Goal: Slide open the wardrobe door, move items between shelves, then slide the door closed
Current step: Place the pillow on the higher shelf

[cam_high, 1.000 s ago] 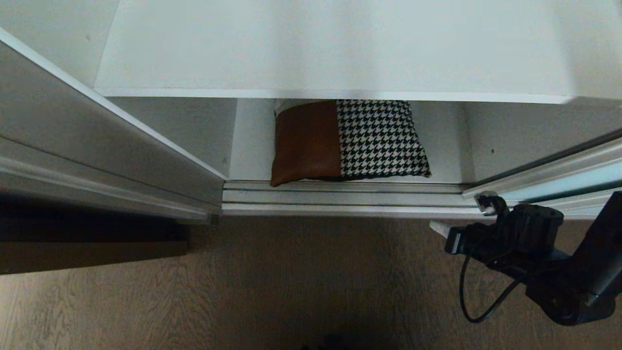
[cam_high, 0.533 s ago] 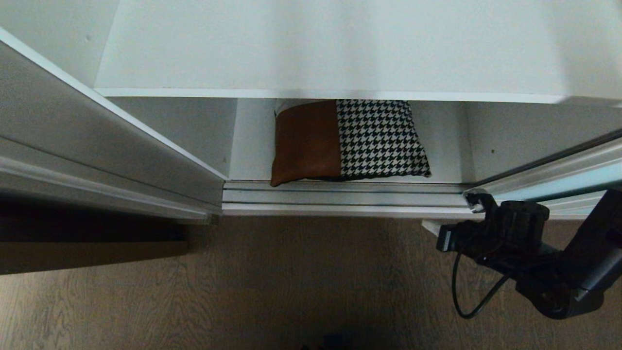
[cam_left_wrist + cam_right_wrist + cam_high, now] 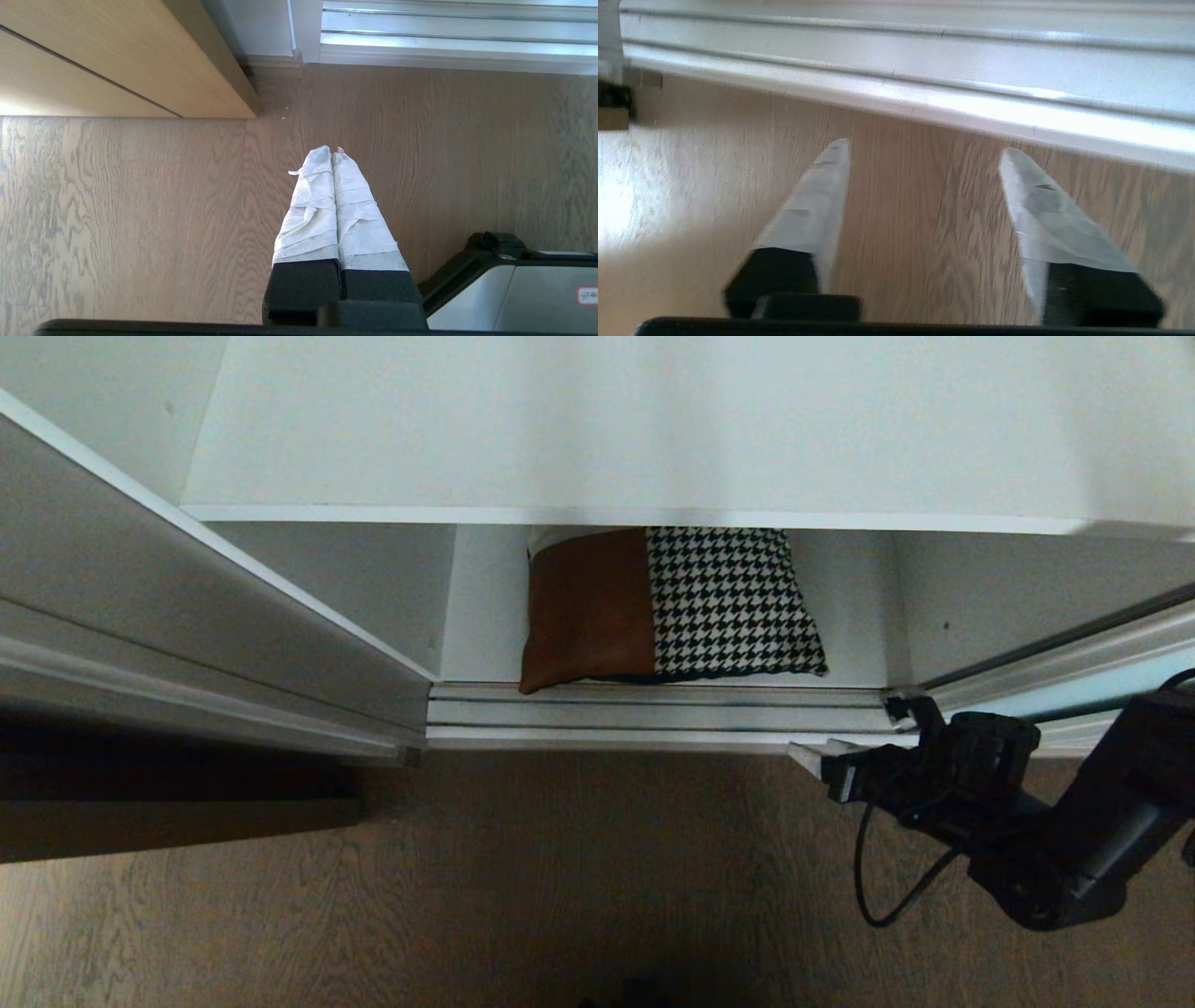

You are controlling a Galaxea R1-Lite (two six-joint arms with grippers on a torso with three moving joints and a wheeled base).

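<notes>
Looking down, you see the cushion [image 3: 667, 607] lying on the lower shelf [image 3: 854, 616], under the upper shelf [image 3: 653, 429]. Your right gripper [image 3: 924, 151] hangs over the floor [image 3: 560, 877] beside the door track [image 3: 653, 717], jaws spread, empty. Left gripper [image 3: 331, 151]: fingers pressed together above the floor. Sliding wardrobe door [image 3: 1102, 677] at right.

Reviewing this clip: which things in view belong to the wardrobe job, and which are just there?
Part of the job:
- sliding wardrobe door, slid aside at right
- patchwork cushion lying on the lower shelf
- upper shelf, bare
- right tool, open, low by the door track

Just there:
- wooden floor
- wooden door
- left tool, shut, parked over the floor
</notes>
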